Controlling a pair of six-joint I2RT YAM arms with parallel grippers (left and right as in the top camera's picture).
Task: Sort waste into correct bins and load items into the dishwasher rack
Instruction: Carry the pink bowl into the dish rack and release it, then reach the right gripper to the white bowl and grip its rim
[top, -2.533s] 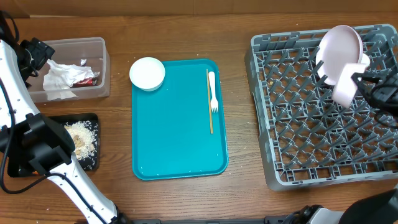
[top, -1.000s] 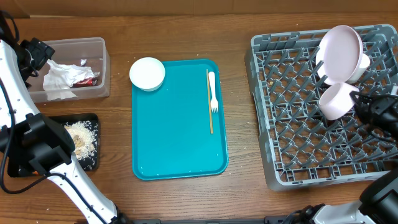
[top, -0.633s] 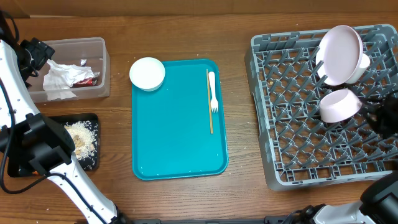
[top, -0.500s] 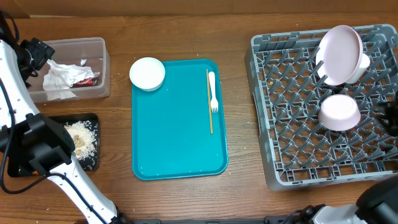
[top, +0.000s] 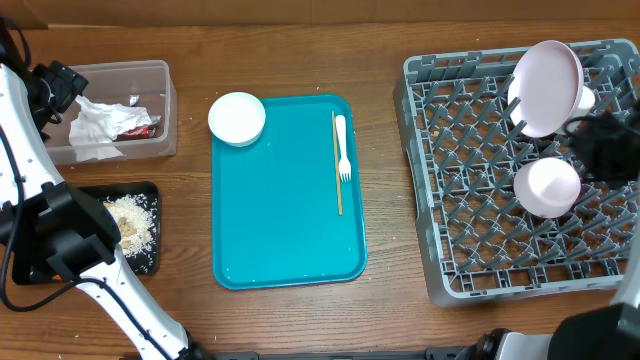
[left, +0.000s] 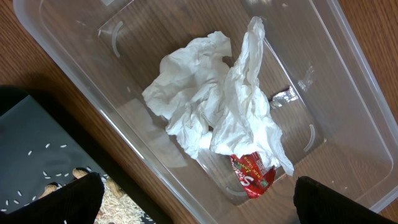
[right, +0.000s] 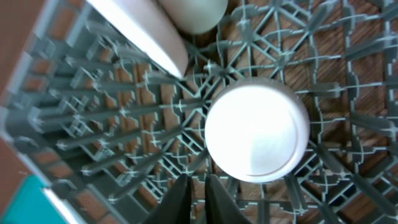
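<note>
Resting among the pegs of the grey rack (top: 470, 200), a small white bowl (top: 547, 186) sits just below the white plate (top: 547, 88), which stands tilted on edge. The right gripper (right: 196, 186) hangs just beside the bowl, fingers nearly together and holding nothing. The left gripper (left: 196, 186) hovers with fingers wide apart over the clear tub (left: 348, 81), which holds crumpled napkins (left: 211, 118) and a red-and-white wrapper (left: 252, 174). The fork (top: 342, 147) and wooden stick (top: 337, 160) lie side by side on the teal tray (top: 285, 230), and another bowl (top: 237, 118) sits at its far left corner.
</note>
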